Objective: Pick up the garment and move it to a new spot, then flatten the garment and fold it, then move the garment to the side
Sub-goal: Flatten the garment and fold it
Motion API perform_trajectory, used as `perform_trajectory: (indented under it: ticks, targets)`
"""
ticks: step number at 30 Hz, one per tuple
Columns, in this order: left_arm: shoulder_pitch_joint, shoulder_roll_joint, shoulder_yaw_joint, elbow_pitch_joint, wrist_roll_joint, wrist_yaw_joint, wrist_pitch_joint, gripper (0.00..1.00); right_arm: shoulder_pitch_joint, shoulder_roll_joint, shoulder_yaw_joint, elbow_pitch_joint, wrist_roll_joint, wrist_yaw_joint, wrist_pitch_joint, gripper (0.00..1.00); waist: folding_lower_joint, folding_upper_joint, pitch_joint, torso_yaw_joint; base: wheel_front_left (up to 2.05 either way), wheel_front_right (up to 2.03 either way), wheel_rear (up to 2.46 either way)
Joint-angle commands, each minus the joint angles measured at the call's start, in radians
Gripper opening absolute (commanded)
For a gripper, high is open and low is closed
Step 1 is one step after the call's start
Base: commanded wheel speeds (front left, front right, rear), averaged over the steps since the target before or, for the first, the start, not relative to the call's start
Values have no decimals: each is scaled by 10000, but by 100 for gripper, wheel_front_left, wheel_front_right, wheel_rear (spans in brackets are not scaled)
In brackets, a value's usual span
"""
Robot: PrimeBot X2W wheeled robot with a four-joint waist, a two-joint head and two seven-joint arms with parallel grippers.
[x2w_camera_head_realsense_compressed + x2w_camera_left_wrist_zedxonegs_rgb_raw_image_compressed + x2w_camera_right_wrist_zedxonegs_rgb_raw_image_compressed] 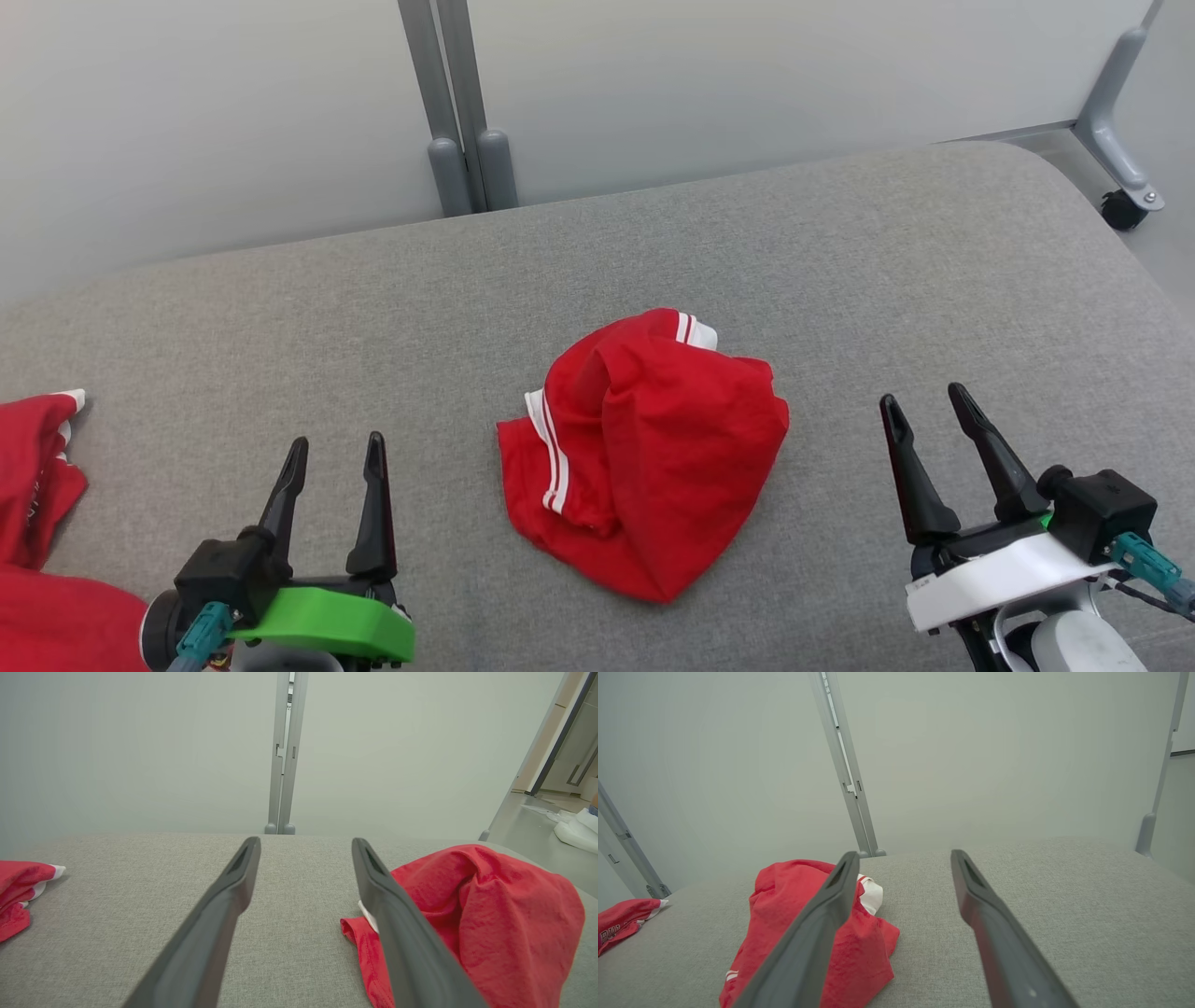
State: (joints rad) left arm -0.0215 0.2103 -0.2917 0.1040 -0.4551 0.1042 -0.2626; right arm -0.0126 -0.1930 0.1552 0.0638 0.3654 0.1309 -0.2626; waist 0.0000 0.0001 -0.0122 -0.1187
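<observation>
Flanking the crumpled red striped garment (644, 448), left gripper (338, 441) and right gripper (922, 394) stand wide open, empty; other red clothing (33, 467) lies far left.

Crumpled red garment (644, 448), white-striped, mid grey cushion (840, 261); left gripper (336, 453) and right gripper (924, 401) spread wide, flanking, apart.

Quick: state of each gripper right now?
Left gripper: open, empty.
Right gripper: open, empty; red garment lies untouched between them.
</observation>
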Motion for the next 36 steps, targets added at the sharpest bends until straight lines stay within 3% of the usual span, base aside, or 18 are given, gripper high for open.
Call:
perform_trajectory:
  ticks: [1,12,24,35,36]
  targets:
    - [-148,13,29,46,-12,-52,-32,100,-122,-17,25,37,14,-5,-28,100,0,-1,-1,-13,0,0,0]
    - [-354,-137,-405,240,-113,-259,429,100,-226,-60,106,22,33,-5,-30,100,0,-1,71,-148,0,0,0]
    - [-1760,-762,-1529,1783,-1597,-809,5161,100,-756,-142,436,150,135,-5,-22,100,0,-1,722,-773,0,0,0]
    - [-2724,-550,-2037,2805,-1577,-1005,6626,100,-1062,129,431,211,151,-5,-27,100,0,-1,1343,-1291,0,0,0]
    - [-2739,-578,-2028,2808,-1646,-1064,6553,83,-1083,149,419,212,154,-5,-27,100,0,-1,1347,-1296,0,0,0]
